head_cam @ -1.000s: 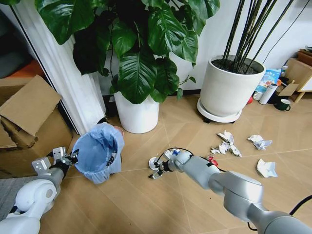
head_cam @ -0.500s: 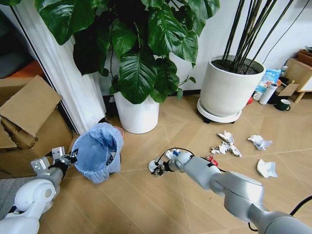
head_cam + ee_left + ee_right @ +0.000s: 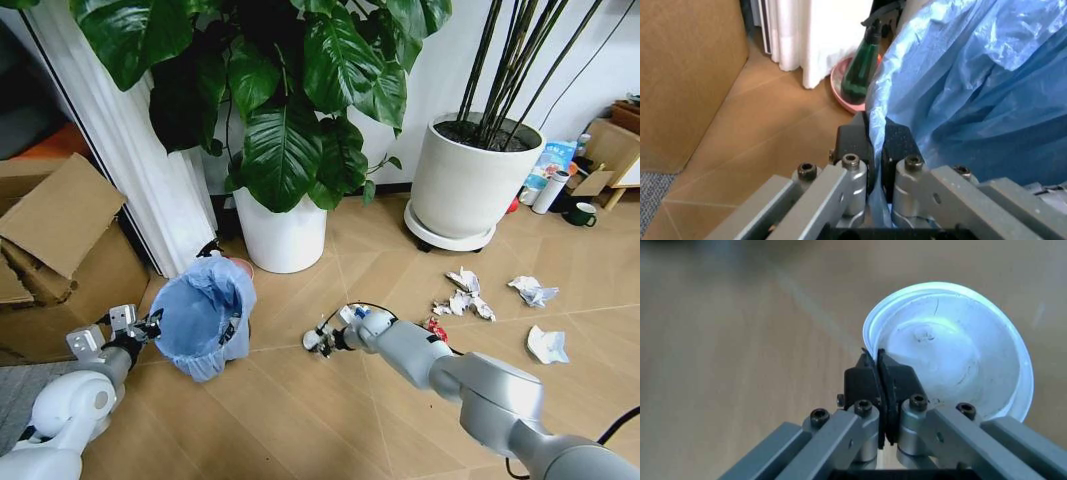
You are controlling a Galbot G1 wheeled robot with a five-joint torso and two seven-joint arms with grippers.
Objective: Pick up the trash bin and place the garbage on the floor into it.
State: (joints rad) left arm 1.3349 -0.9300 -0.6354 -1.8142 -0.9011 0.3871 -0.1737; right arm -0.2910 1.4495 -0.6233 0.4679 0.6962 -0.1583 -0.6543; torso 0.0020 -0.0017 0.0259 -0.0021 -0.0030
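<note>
Pinching the bag-lined trash bin [image 3: 203, 317] rim in left gripper [image 3: 875, 142]; right gripper [image 3: 878, 371] clamped on white round lid [image 3: 953, 345] above herringbone floor [image 3: 300, 420]. Paper wads [image 3: 462, 295] left.

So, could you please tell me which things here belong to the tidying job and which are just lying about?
Job:
- small round bin with crinkly light-blue bag, left gripper shut on its rim
- round white plastic lid, right gripper shut on its edge
- crumpled white paper wads
- red crushed wrapper

Lying about:
- large white plant pots
- brown cardboard box
- dark mug
</note>
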